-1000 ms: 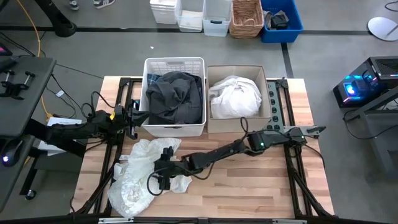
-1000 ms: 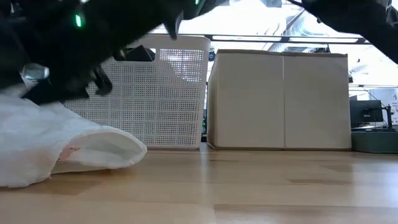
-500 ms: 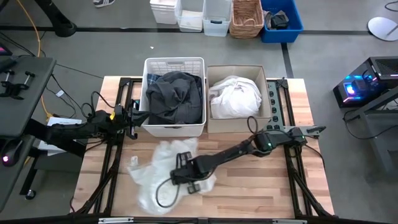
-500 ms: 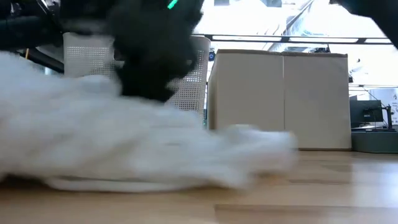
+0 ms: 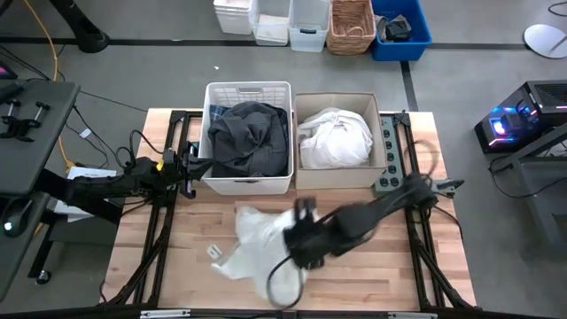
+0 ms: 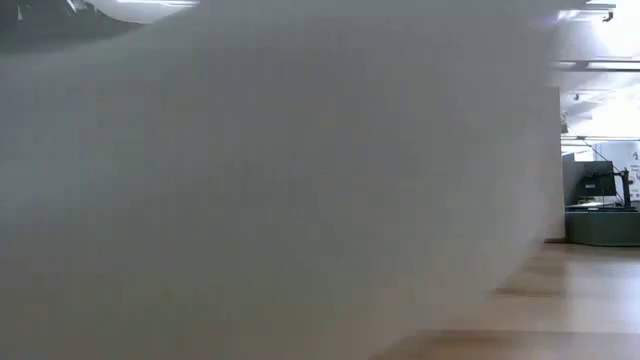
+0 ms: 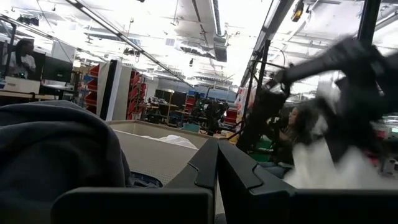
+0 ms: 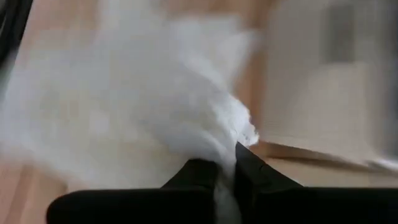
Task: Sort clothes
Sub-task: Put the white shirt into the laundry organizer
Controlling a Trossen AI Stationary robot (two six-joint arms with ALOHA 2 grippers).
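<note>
A white garment [image 5: 259,241] sprawls across the middle of the table in front of the white basket [image 5: 248,89] and fills the low view [image 6: 270,180]. My right gripper [image 5: 306,237] is at the garment's right side and shut on it [image 8: 227,171]. The basket holds dark grey clothes [image 5: 248,137]. The cardboard box [image 5: 337,97] beside it holds white clothes [image 5: 335,137]. My left gripper [image 7: 217,165] waits, shut, at the table's left edge beside the basket. My right gripper pinches a bunched fold of the white garment [image 8: 235,134] between its two fingers, at the garment's right side. The rest of the cloth trails slack from the fingers toward the table's left and near edge [image 5: 282,288].
Bare wood lies on the table's right half and near its front right corner [image 5: 390,275]. Bins and a wicker basket [image 5: 351,25] stand on the floor beyond the table. A power strip [image 5: 387,155] lies along the box's right side.
My right gripper has shut on the white garment and swept fast toward the table's right edge. The garment has been dragged from the front left of the table to its middle, stretched out and partly raised, and now covers the low view.
</note>
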